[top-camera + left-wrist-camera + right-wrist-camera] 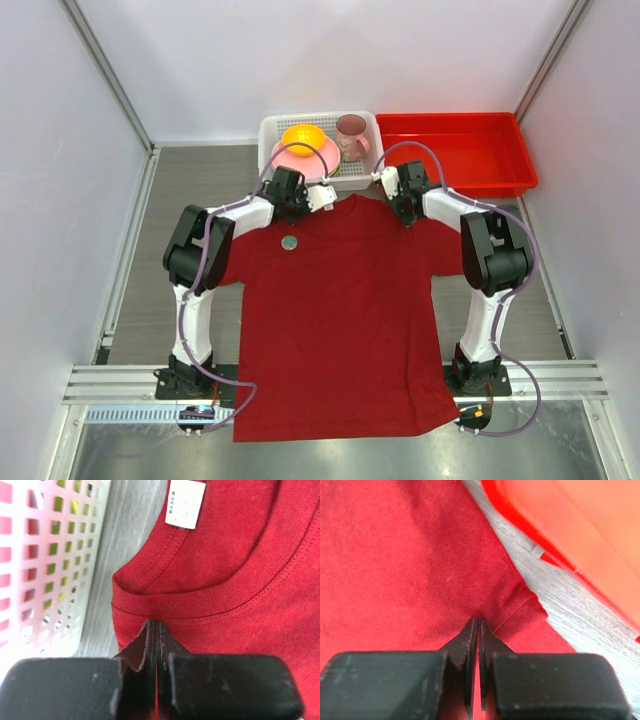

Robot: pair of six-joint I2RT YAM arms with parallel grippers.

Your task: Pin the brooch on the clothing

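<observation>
At both shoulders, left tool (154,626) and right tool (476,622) are closed, with shirt (340,320) cloth pinched beside the collar. Shirt is spread flat on worktop (200,190). Brooch (289,242) is lying on the chest, just below left tool. Pinned or merely resting: cannot be told, so fastening is judged outstanding.

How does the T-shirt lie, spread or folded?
Spread: in the top view the T-shirt lies flat and unfolded, both sleeves out.
</observation>
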